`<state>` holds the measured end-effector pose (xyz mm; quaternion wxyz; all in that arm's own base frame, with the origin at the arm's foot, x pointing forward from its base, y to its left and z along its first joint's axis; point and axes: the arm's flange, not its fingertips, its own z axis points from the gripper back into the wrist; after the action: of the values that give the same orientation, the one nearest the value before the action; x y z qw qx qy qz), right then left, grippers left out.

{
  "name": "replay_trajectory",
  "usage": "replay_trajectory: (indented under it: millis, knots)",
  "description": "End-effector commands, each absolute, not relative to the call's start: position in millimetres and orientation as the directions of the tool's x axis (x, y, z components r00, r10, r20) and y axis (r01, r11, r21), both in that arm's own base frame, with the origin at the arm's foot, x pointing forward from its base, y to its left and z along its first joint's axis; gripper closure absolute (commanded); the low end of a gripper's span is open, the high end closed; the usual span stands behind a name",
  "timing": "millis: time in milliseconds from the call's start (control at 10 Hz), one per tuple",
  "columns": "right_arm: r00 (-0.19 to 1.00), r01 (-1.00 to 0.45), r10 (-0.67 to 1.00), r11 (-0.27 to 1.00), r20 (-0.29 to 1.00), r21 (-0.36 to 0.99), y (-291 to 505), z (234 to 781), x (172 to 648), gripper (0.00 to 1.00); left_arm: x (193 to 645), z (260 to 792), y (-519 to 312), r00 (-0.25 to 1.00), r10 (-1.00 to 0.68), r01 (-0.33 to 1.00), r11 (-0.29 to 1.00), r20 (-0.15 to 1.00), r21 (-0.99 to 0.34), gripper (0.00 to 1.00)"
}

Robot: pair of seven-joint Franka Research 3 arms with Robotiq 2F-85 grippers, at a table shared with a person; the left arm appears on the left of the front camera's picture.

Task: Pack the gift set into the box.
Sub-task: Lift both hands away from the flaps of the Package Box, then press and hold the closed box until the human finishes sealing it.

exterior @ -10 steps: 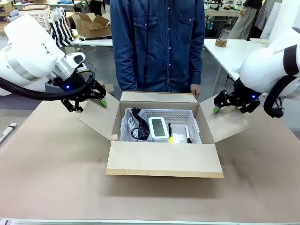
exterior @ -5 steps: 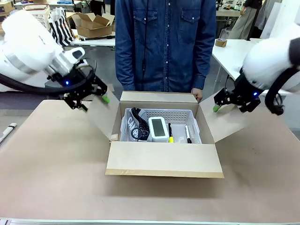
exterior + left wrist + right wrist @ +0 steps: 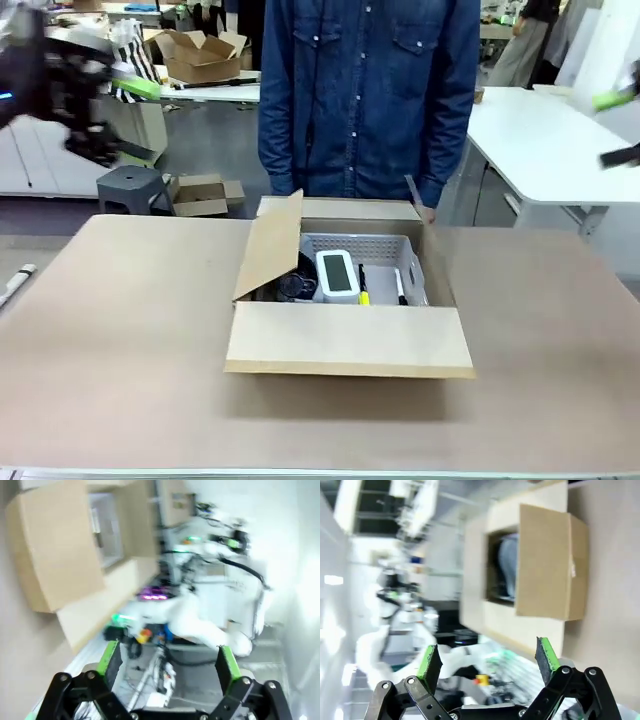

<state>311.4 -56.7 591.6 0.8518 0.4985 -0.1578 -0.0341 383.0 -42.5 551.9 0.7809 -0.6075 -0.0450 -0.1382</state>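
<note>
The front view gives what the wrist views cannot: the contents of the box point(image 3: 350, 340). The gift set point(image 3: 375, 245) sits down inside it, with the white gadget point(image 3: 338, 274) near the middle, black cables point(image 3: 293, 286) to its left and 2 pens point(image 3: 400, 285) to its right, 1 with a yellow end. The box stands in the middle of the tabletop point(image 3: 120, 330), below and well apart from both claws, which show there as blurred shapes at the upper corners. Its left flap point(image 3: 272, 245) stands up and leans inward over the cables. The right flap stands about upright, the near flap lies folded outward, and the far flap lies toward the person point(image 3: 370, 90) at the far edge.

The wrist views give what the front view blurs: the fingers. The left claw point(image 3: 167, 650) is spread wide, its 2 green pads point(image 3: 109, 659) far apart, with nothing between them or touching them. The box lies far beyond its fingertips, up and to the left in that view, where a strip of the gift set's grey wall shows between flaps. The right claw point(image 3: 487, 647) is also spread wide and empty. The box lies far beyond its right fingertip, up and to the right, with 1 flap over the opening; what lies inside is too blurred to tell there.
</note>
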Motion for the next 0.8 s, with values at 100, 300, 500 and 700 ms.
replay_trajectory:
  millis: [100, 300, 500, 700]
  knots:
    - [0.935, 0.144, -0.354, 0.368, -0.005, 0.919, -63, 495, 359, 0.0, 432, 468, -31, 0.959, -0.283, 0.021, -0.019, 0.025, -1.0, 0.0]
    - [0.95, -0.047, -0.269, 0.383, 0.16, 0.922, -82, 575, 305, 0.0, 380, 531, -28, 0.951, -0.204, 0.248, 0.065, 0.231, -0.967, 0.0]
    - [0.95, -0.047, -0.269, 0.383, 0.16, 0.922, -82, 575, 305, 0.0, 380, 531, -28, 0.951, -0.204, 0.248, 0.065, 0.231, -0.967, 0.0]
    - [0.95, -0.047, -0.269, 0.383, 0.16, 0.922, -82, 575, 305, 0.0, 380, 531, -28, 0.951, -0.204, 0.248, 0.065, 0.231, -0.967, 0.0]
